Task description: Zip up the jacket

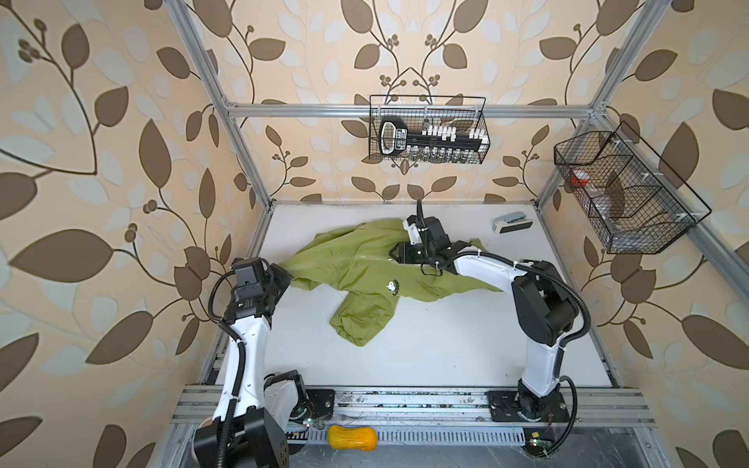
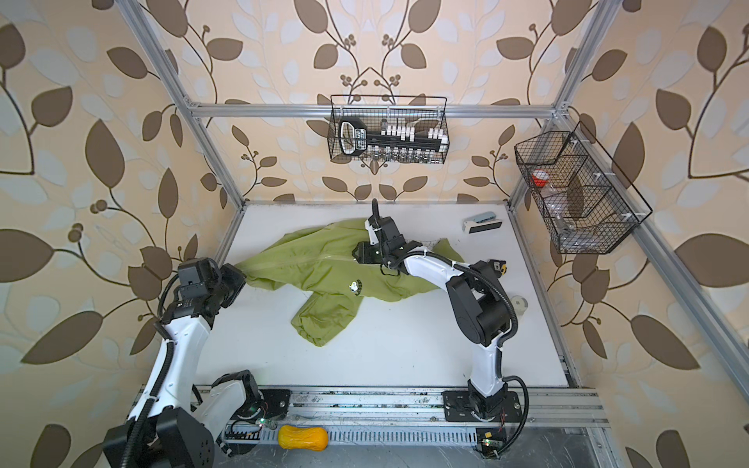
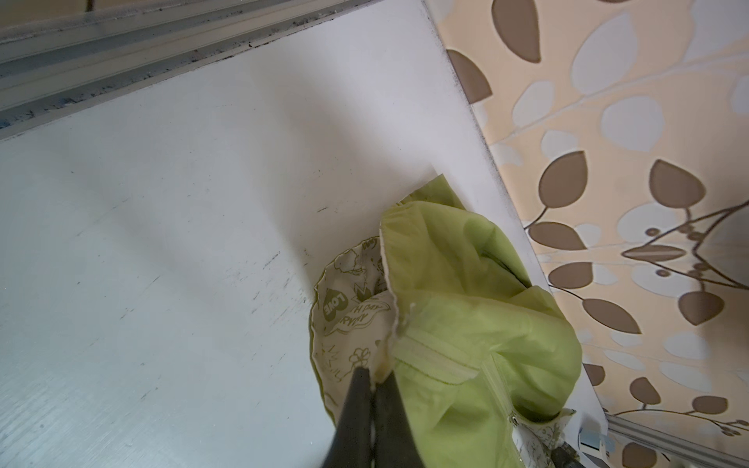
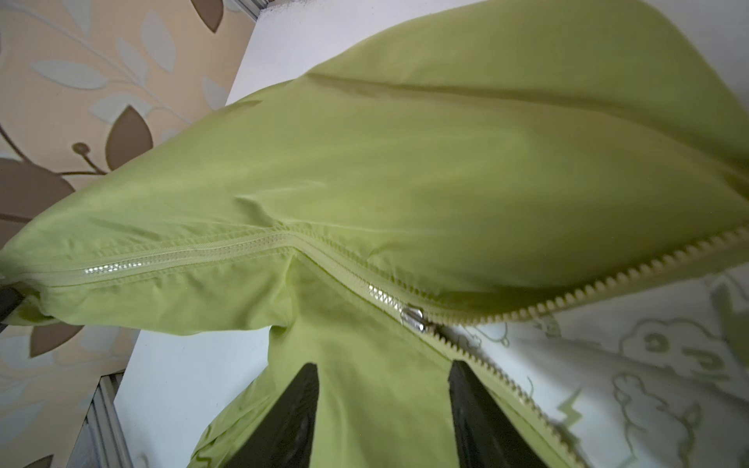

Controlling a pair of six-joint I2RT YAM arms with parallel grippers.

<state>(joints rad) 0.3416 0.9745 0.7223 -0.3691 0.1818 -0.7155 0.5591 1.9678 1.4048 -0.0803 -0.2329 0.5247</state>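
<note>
Two grippers are yours to read. Your left gripper (image 3: 375, 377) is clenched on the jacket (image 3: 466, 324), pinching the bottom hem right at the foot of the zipper, where a flap of white printed lining (image 3: 344, 308) turns outward. In both top views it sits at the left edge of the table (image 1: 405, 356), with the cloth drawn up to it.

Your right gripper (image 4: 383, 368) is released: its black fingers (image 4: 482, 409) stand apart over flat green cloth and clamp nothing. The silver slider (image 4: 412, 318) lies just ahead of the fingertips, outside the gap between them. From the slider toward your left gripper the teeth are meshed; on the other side they split apart and show the lining.

In a top view the jacket (image 1: 364, 267) lies across the far half of the table between the two grippers, one sleeve trailing toward the front, a small patch (image 1: 391, 287) on its chest.
</note>
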